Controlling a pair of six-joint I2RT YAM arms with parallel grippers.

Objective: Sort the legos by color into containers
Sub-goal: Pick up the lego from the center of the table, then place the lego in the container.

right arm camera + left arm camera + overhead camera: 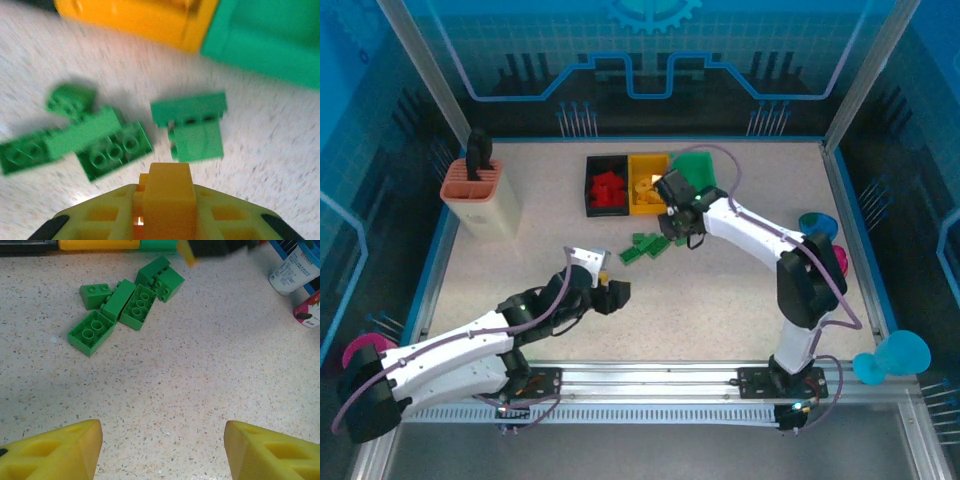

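Note:
Several green legos lie in a loose pile on the table just in front of the containers. The black bin holds red legos, the yellow bin sits in the middle, and the green bin stands on the right. My right gripper hangs over the pile's right end, shut on a yellow-orange brick. Below it lie the green legos, with the yellow bin and green bin beyond. My left gripper is open over bare table, short of the green legos.
A salmon-pink slotted holder stands at the back left. Blue and pink cups sit near the right wall, behind the right arm. A cyan cup and a pink one lie off the table's corners.

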